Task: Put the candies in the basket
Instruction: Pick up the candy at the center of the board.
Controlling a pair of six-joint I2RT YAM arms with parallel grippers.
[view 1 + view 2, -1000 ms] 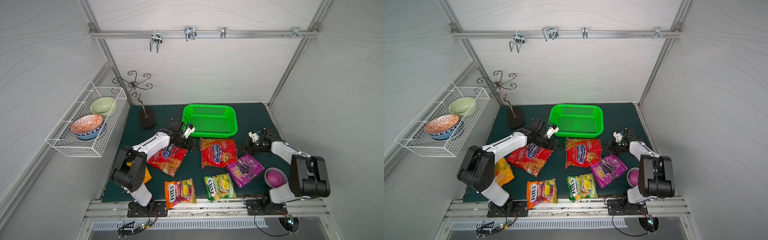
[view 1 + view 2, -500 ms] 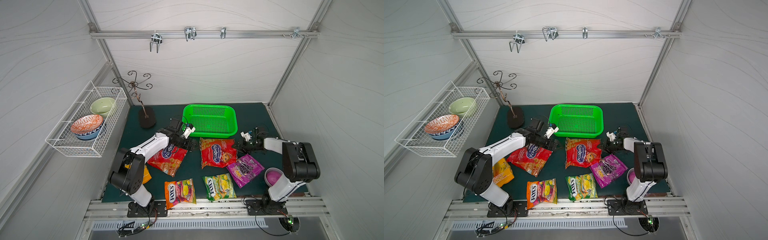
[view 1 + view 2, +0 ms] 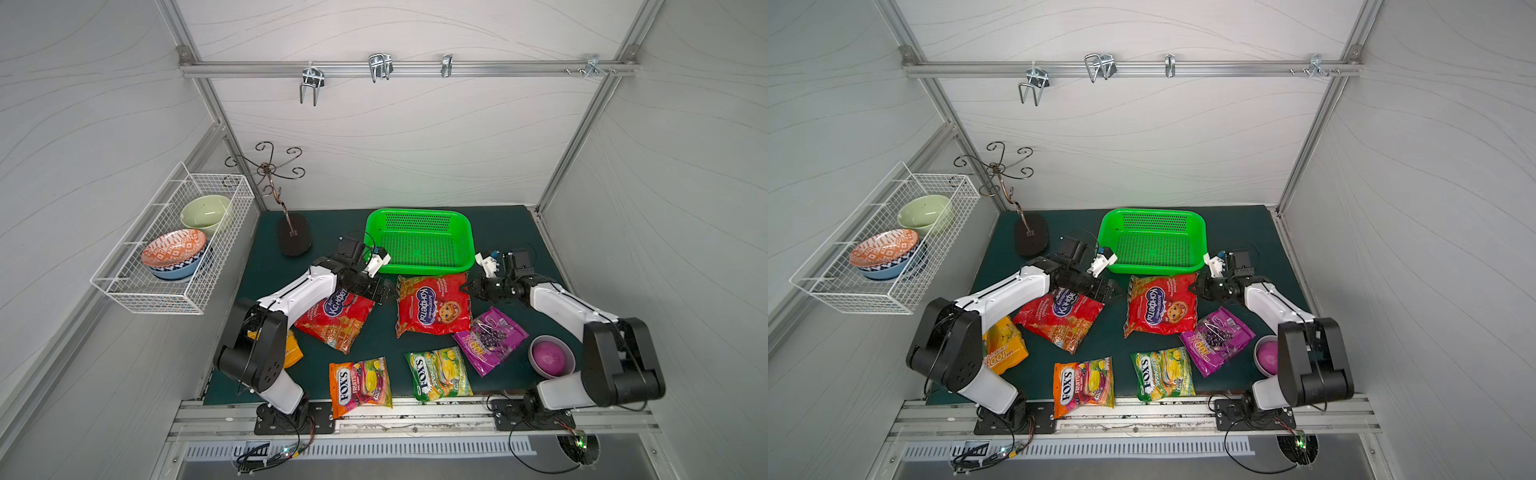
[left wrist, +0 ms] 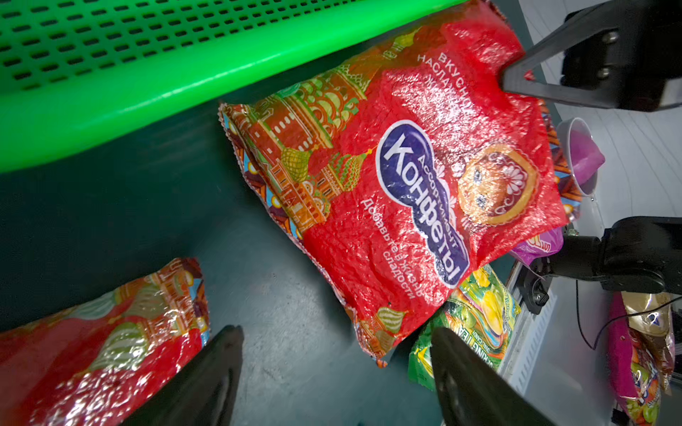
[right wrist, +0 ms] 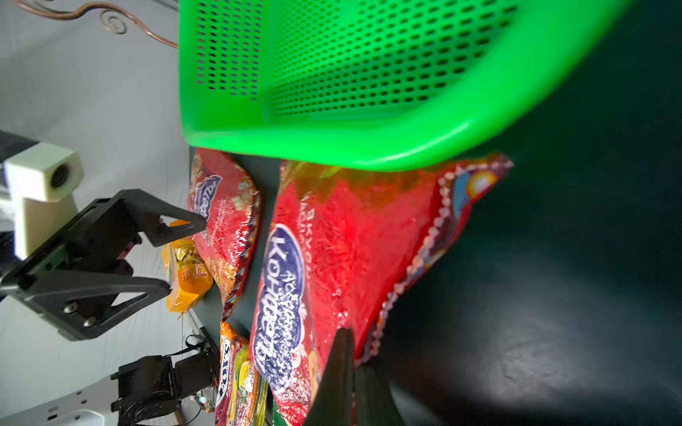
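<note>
On the dark green table [image 3: 332, 222], two white-and-black arms reach in from bases at the front edge. The left arm stretches diagonally toward the middle. Its left gripper [image 3: 384, 291] hangs low over bare mat between the middle red bag [image 3: 432, 307] and the other red bag [image 3: 332, 316], jaws spread wide and holding nothing. The right arm angles in from the opposite side with its wrist rolled sideways. The right gripper [image 3: 468, 286] has its jaws pressed flat together on the middle red bag's back right corner.

One green basket [image 3: 419, 268] sits at the back centre, its long axis running side to side and its front rim just behind the middle red bag. Six candy bags lie on the table outside it: two large red, two FOX'S, one purple, one yellow-orange. The other red bag lies on a diagonal, its back corner under the left wrist. The purple bag [image 3: 488, 338] lies skewed, touching the middle red bag's front right corner. The orange FOX'S bag [image 3: 359, 386] and the green FOX'S bag [image 3: 438, 374] sit side by side at the front edge, lettering running front to back. The yellow-orange bag [image 3: 1003, 345] is half hidden behind the left arm. One purple-lined bowl [image 3: 550, 357] sits beside the right arm.
</note>
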